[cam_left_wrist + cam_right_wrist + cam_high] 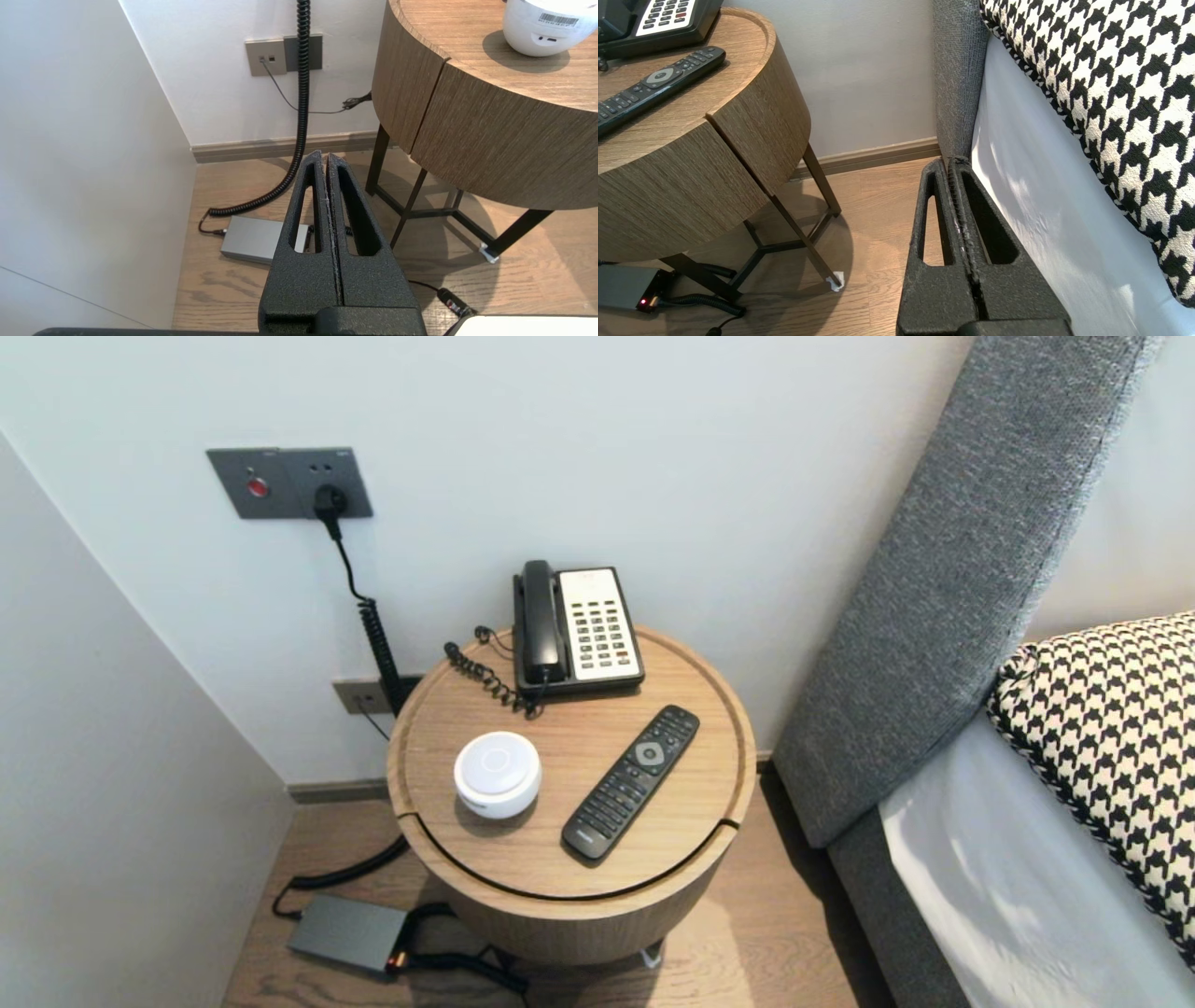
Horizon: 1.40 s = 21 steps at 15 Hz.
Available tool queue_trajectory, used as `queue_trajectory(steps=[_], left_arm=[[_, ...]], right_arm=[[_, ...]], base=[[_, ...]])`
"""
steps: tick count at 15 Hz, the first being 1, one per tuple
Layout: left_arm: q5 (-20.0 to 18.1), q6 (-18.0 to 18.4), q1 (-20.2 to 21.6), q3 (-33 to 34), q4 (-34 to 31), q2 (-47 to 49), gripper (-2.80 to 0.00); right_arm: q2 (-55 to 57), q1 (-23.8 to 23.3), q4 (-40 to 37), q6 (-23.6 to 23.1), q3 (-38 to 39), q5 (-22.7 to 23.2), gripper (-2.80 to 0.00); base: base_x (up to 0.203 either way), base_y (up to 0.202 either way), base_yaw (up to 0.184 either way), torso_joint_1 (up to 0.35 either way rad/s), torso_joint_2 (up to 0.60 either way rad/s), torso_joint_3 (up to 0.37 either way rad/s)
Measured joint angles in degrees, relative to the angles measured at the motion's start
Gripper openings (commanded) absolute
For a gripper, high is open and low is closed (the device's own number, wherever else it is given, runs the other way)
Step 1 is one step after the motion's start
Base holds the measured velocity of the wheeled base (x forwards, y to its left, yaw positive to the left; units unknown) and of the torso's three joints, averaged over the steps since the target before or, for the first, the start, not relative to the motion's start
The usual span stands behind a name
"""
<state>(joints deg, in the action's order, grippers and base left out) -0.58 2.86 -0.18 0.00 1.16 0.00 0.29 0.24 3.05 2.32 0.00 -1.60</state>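
Remote [631,782] lies on the round desk [579,905], long axis slanting from the front edge back toward the telephone [579,627], white round speaker [498,773] just beside it. Right claw [951,161], pressed together, hangs low by the bed [1041,210], nearer the remote. Left claw [326,156], also pressed together, sits low on the speaker's side.

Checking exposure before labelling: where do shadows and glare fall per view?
Head view: soft, short shadows beside the round white speaker and long black remote control on the round wooden side table. Left wrist view: the table's shadow darkens the wood floor. Right wrist view: bright patches on the white bed sheet.
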Motion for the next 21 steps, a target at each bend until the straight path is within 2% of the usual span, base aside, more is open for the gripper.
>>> queue_trajectory(steps=[21], left_arm=[[0.0, 0.0, 0.0, 0.0, 0.0, 0.0, -2.80]], right_arm=[[0.0, 0.0, 0.0, 0.0, 0.0, 0.0, -2.80]], base=[[0.000, 0.000, 0.000, 0.000, 0.00, 0.000]])
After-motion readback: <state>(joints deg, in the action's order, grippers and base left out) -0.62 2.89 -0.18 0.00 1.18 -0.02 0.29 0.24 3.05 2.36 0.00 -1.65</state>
